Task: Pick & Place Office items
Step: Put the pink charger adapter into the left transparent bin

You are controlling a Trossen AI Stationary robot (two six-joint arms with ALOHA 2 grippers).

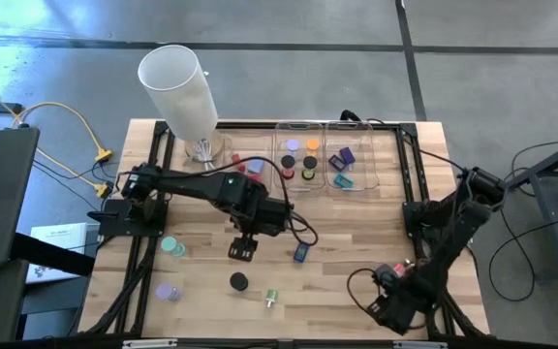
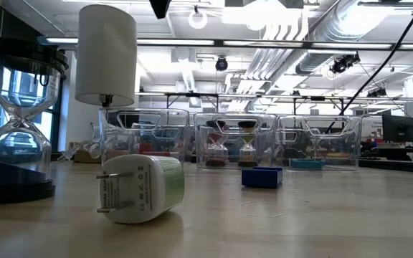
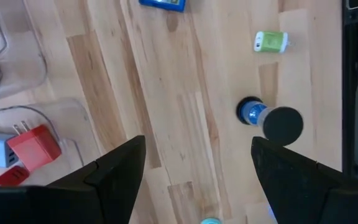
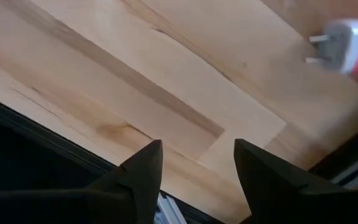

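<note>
The red plug (image 4: 352, 38) is blurred and cut off by the edge.

Plug piece (image 1: 270, 298) right of disc (image 1: 238, 282), block (image 1: 300, 252) behind, trays (image 1: 353, 183) at table's (image 1: 356, 242) far edge

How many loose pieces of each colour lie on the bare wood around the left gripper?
Teal cap: 1
Lavender cap: 1
Black piece: 1
Green piece: 1
Blue piece: 1
Total: 5

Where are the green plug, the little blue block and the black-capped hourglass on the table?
green plug (image 1: 271, 298), high view, its green body
blue block (image 1: 300, 252), high view, its top face
black-capped hourglass (image 1: 239, 282), high view, its round black cap
</note>
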